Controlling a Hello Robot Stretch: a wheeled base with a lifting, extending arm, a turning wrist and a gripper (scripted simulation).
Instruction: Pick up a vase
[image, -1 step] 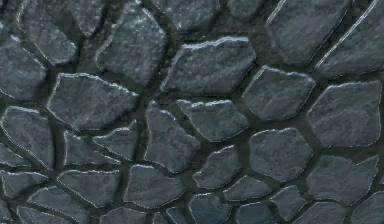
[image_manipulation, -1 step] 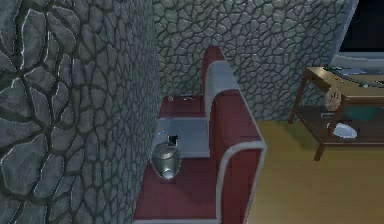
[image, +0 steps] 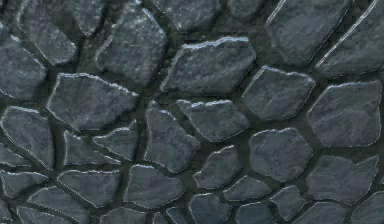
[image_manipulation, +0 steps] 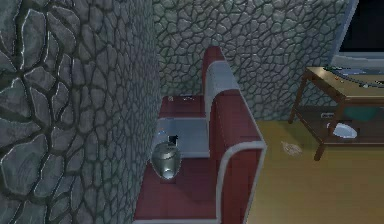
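The squat glassy vase (image_manipulation: 166, 162) on the red sofa (image_manipulation: 235, 130) looks light, slick and breakable; I'd grip its narrower neck. My hand's state I cannot tell.

Wall (image: 190, 110): rough grey cobbled stone, faint sheen on the raised edges. Sofa (image_manipulation: 235, 130) looks like matt dark-red upholstery with smooth grey trim; the rounded vessel (image_manipulation: 166, 163) reads as glossy silvery metal or glass. Bench (image_manipulation: 330, 78): brown wood; floor (image_manipulation: 310, 190): smooth, matt, wood-toned.
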